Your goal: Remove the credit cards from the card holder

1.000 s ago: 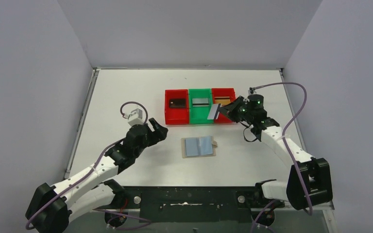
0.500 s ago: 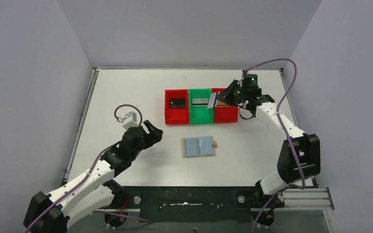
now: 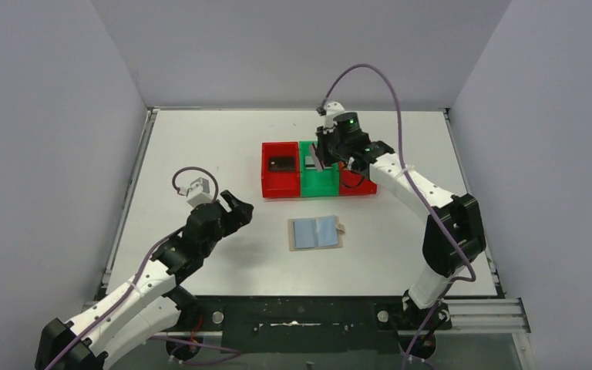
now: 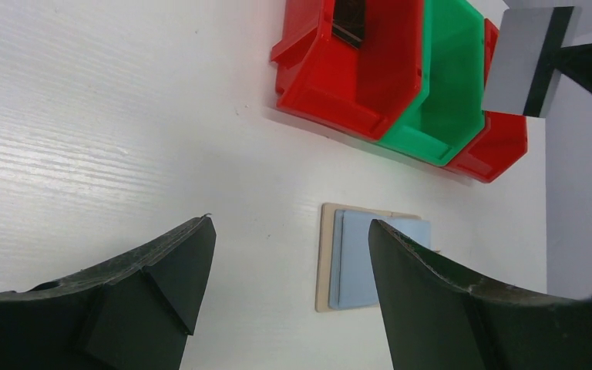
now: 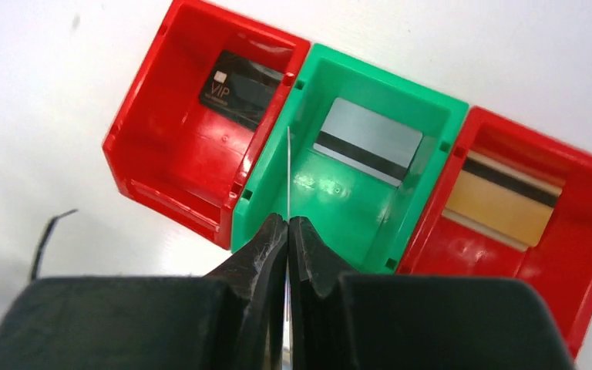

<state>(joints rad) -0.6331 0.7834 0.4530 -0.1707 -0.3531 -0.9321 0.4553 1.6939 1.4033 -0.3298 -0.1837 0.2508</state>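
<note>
**Top and wrist views.** My right gripper (image 5: 287,225) was clamped on a held silver-grey card (image 4: 526,62), which its own wrist camera saw edge-on. The card hung above the green bin (image 5: 331,185), close to the wall shared with the left red bin (image 5: 177,154). A second silver-grey card (image 5: 368,142) lay in the green bin, a dark card (image 5: 239,83) marked VIP in the left red bin, and a gold-brown card (image 5: 497,204) in the right red bin (image 5: 470,247). My left gripper (image 4: 289,231) hung with jaws spread, grasping nothing, above the table (image 3: 200,146) to the left of the card holder (image 3: 316,232). The holder lay open, blue lining up, near the bins.
</note>
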